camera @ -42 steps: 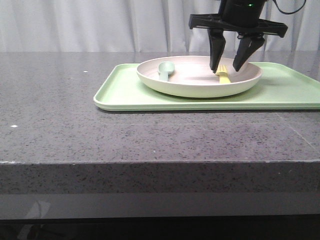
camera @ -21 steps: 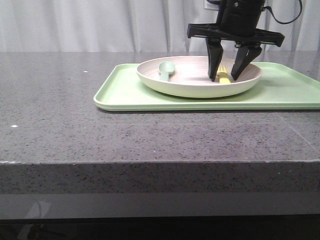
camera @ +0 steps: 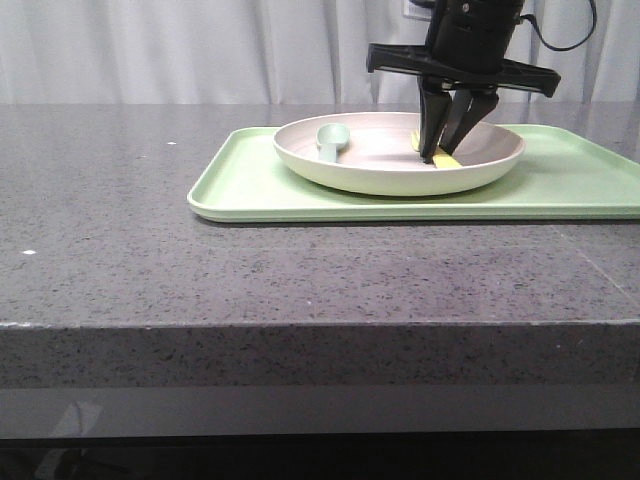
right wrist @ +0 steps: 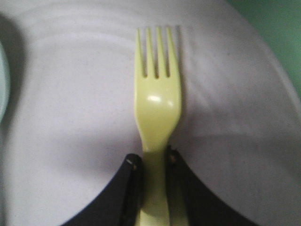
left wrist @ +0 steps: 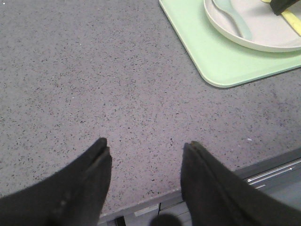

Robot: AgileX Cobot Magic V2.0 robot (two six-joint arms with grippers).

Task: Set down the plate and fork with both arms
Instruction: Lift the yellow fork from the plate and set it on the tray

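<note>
The cream plate (camera: 400, 170) sits on the light-green tray (camera: 260, 190). A pale-yellow fork (right wrist: 157, 101) lies in the plate, tines pointing away from my right wrist camera. My right gripper (camera: 440, 155) reaches down into the plate, and its two black fingers (right wrist: 129, 188) press against either side of the fork's handle. From the front, only a bit of the fork (camera: 446, 160) shows beside the fingers. My left gripper (left wrist: 146, 150) hovers open over the grey countertop near its front edge, well away from the plate (left wrist: 277, 35).
A grey-green spoon (camera: 330, 140) lies in the left part of the plate. The tray's rounded corner (left wrist: 221, 77) lies ahead of my left gripper. White curtains hang behind the counter.
My right gripper came down into the plate and its fingers went from wide apart to closed on the fork's handle. The plate, spoon and tray stayed put.
</note>
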